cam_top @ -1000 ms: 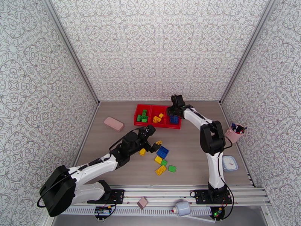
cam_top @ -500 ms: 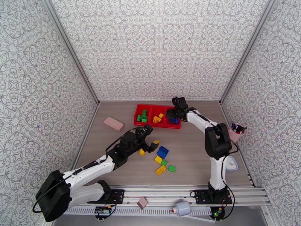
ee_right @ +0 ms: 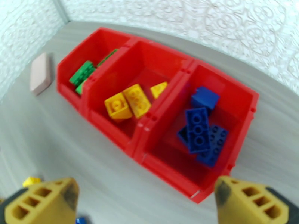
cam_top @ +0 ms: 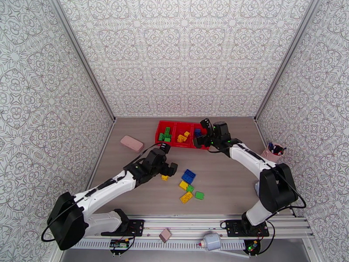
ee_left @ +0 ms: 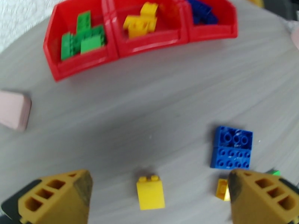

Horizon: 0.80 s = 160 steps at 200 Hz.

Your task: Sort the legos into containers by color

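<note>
Small yellow brick (ee_left: 150, 192) lies loose on the table (ee_left: 149, 109), well short of the red tray (ee_left: 149, 42). Left gripper (ee_left: 159, 185) wide open, empty, straddling it. My judgement: centre, drop square, then close. Right gripper (ee_right: 145, 195) gapes empty by the tray's blue end.

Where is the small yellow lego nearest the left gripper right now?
In the left wrist view the yellow lego sits on the table between the open fingers of the left gripper, with the blue lego to its right.
</note>
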Each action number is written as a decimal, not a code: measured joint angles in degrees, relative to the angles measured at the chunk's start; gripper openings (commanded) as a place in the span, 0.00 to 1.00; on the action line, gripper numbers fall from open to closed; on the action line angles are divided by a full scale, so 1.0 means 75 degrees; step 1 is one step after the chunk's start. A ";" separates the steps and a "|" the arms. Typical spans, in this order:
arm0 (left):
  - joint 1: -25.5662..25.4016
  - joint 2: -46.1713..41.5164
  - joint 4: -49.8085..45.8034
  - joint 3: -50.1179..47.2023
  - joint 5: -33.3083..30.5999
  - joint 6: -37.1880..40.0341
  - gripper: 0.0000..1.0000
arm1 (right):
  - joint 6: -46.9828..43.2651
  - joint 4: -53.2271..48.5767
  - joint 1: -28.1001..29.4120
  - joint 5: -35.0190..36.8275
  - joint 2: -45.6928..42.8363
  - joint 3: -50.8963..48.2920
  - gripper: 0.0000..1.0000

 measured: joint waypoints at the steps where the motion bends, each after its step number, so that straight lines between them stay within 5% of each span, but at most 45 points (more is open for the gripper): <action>1: 0.0000 0.0029 -0.0023 0.0017 -0.0003 -0.0015 0.99 | -0.0012 0.0000 0.0006 -0.0006 -0.0009 -0.0006 1.00; 88: 0.0344 0.2361 -0.1475 0.0766 0.0475 -0.1040 0.82 | -0.0256 0.0006 0.0119 -0.0172 -0.0216 -0.0356 1.00; 160: 0.0341 0.2696 -0.1556 0.0828 0.0731 -0.1204 0.61 | -0.0128 0.0003 0.0154 -0.0216 -0.0216 -0.0583 1.00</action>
